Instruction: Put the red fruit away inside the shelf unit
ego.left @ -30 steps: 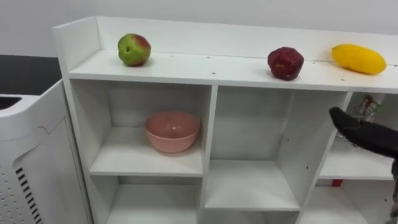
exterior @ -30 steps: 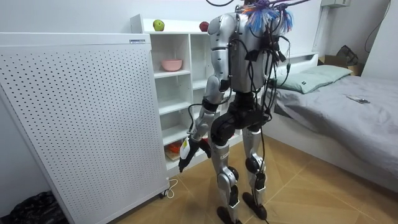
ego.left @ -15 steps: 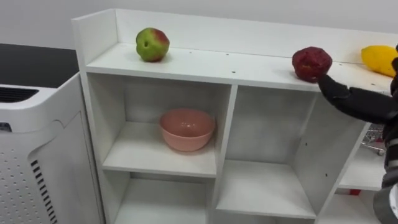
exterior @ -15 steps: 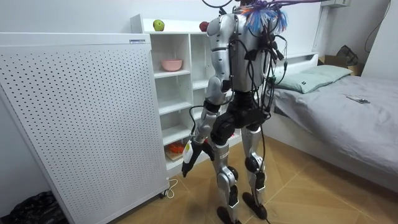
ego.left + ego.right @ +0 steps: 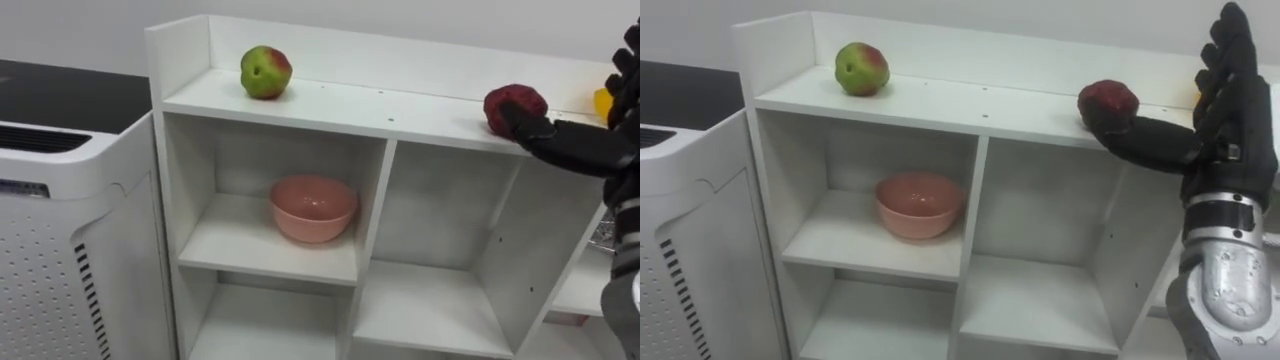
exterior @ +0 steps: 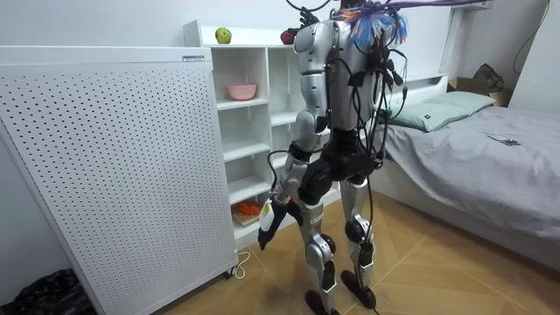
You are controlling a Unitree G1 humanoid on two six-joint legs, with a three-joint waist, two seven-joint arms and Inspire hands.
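The right hand point(image 5: 1230, 140) is reaching up nearest the camera, at the right of the eye views. Its fingers are standing straight and spread, and its thumb is stretching leftward, its tip showing across the lower edge of the dark red fruit point(image 5: 1108, 104). It is clasping nothing, and I cannot tell whether the thumb is actually touching the fruit. In the room view the left hand point(image 6: 267, 226) is hanging by the thigh with its fingers loose and pointing down.

The robot is standing upright facing the white closet point(image 5: 372, 112), with a white perforated cabinet point(image 5: 60, 250) sitting just beside the closet on the left. A pink bowl point(image 5: 313, 208) is resting in the upper left compartment.

The fruit is lying on the closet's top shelf: a green-and-red apple point(image 5: 266, 72) towards the left, the dark red fruit towards the right, and a sliver of yellow fruit point(image 5: 601, 101) peeking out past the hand. A bed point(image 6: 490, 149) is standing behind the robot, on the room view's right.
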